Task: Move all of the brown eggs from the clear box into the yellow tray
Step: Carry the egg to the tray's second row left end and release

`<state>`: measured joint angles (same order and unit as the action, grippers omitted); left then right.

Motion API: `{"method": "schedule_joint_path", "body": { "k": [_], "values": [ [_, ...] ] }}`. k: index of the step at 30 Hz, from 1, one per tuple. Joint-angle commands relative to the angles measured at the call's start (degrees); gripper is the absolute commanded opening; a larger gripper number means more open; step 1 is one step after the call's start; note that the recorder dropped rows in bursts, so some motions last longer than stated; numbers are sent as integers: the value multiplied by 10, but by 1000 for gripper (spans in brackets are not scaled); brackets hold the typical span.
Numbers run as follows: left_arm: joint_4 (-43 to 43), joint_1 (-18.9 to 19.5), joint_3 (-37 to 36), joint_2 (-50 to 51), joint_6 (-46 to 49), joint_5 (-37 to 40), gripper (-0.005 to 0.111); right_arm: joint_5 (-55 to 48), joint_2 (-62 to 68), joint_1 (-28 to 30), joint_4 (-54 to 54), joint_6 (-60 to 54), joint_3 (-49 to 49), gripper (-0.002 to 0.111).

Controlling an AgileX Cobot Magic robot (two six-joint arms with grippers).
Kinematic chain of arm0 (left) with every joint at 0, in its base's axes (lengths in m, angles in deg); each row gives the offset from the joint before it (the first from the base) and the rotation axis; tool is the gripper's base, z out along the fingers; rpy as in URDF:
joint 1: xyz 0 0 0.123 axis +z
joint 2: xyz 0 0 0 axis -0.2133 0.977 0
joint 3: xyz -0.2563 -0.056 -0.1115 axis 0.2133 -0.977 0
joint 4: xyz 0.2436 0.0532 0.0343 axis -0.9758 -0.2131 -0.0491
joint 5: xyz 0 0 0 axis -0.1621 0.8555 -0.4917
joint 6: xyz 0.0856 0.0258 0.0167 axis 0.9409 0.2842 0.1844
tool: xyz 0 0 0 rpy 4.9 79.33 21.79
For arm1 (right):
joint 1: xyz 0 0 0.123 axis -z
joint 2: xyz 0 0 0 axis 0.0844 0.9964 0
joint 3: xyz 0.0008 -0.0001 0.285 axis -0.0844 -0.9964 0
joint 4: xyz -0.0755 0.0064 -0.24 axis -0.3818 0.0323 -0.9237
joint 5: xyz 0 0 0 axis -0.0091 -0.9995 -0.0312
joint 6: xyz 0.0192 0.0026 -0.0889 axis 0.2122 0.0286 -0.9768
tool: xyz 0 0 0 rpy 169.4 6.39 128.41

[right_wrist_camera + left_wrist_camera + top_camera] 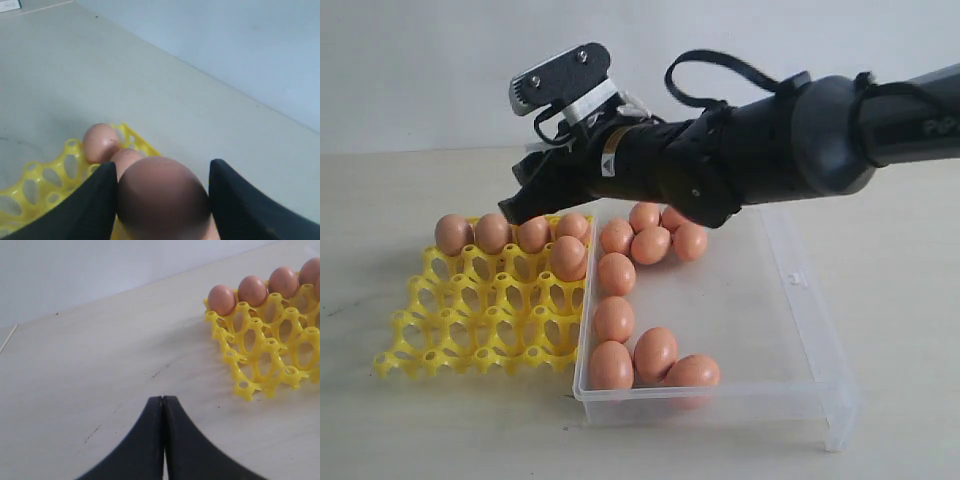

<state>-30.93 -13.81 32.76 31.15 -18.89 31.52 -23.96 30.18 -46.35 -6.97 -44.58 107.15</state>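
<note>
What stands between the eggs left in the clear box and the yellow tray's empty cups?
Only the clear box's low wall beside the yellow tray; the brown eggs must be lifted over it. The right gripper hangs over the tray's back row, where eggs already sit; the front cups lie open.

My right arm (790, 140) is matte black, built of thick rounded segments. A thin black cable (715, 62) loops over it, and the wrist carries a small pale label (610, 165). A grey metal bracket (560, 78) with dark screw heads tops my right claw (525, 205), beside white wiring (620, 103). Both claws have smooth black fingers (95, 200), and those of my left claw (163, 405) taper to narrow tips.
</note>
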Motion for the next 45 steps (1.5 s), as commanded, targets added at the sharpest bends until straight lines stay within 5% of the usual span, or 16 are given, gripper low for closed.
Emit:
{"method": "schedule_joint_path", "body": {
  "k": [1, 9, 35, 39, 45],
  "values": [
    [0, -3, 2, -3, -3, -4, 0, 46, 35, -19, -10, 35, 3, 0],
    [0, -3, 2, -3, -3, -4, 0, 147, 83, -28, -73, 205, 4, 0],
    [0, -3, 2, -3, -3, -4, 0, 83, 128, -4, -63, 256, 46, 0],
    [0, -3, 2, -3, -3, -4, 0, 86, 134, -4, -65, 295, 46, 9],
    [0, -3, 2, -3, -3, -4, 0, 82, 135, -4, -65, 295, 46, 38]
  ]
}}
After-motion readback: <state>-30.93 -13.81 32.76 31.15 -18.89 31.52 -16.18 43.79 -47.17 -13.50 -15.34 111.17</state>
